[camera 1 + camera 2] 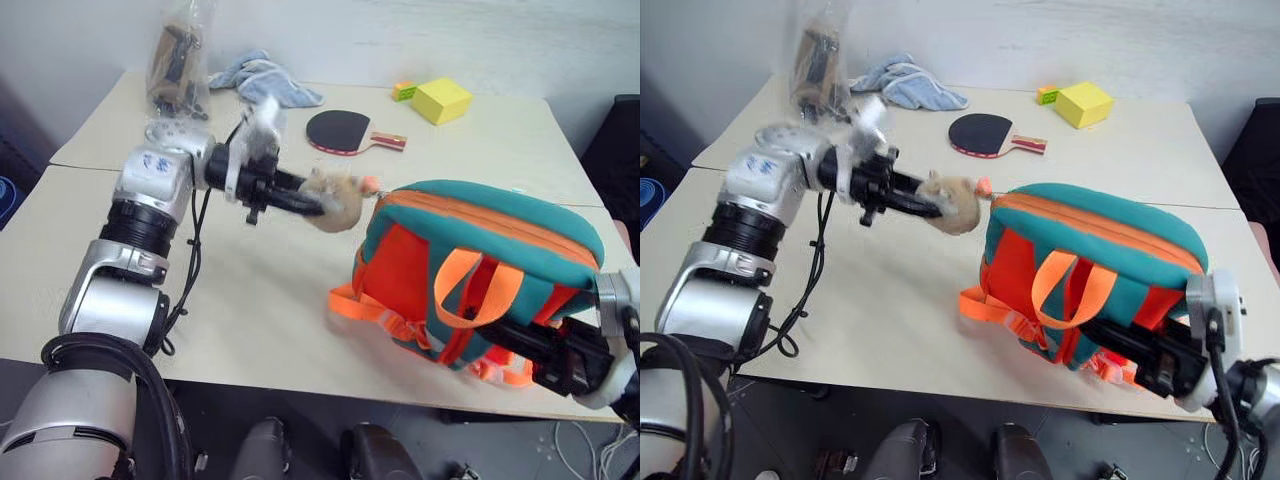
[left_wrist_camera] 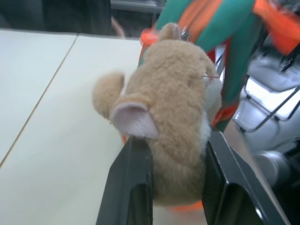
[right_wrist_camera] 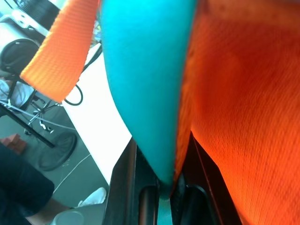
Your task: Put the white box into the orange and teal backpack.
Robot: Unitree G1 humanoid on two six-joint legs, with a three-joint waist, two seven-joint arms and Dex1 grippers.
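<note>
The left tool is gripping a plush toy and the right one the orange and teal backpack [image 1: 480, 270], which is lying on its side on the table [image 1: 260, 300]. I am seeing my left tool [image 2: 173, 154] pinching the tan plush head [image 2: 164, 112] between its black fingers, and my right tool [image 3: 159, 187] clamping the pack's teal-edged rim near the table's front edge. Behind it are lying a red-and-black paddle [image 1: 345, 132], a yellow block [image 1: 441, 100] and a blue cloth [image 1: 265, 78]. I cannot read any lettering.
</note>
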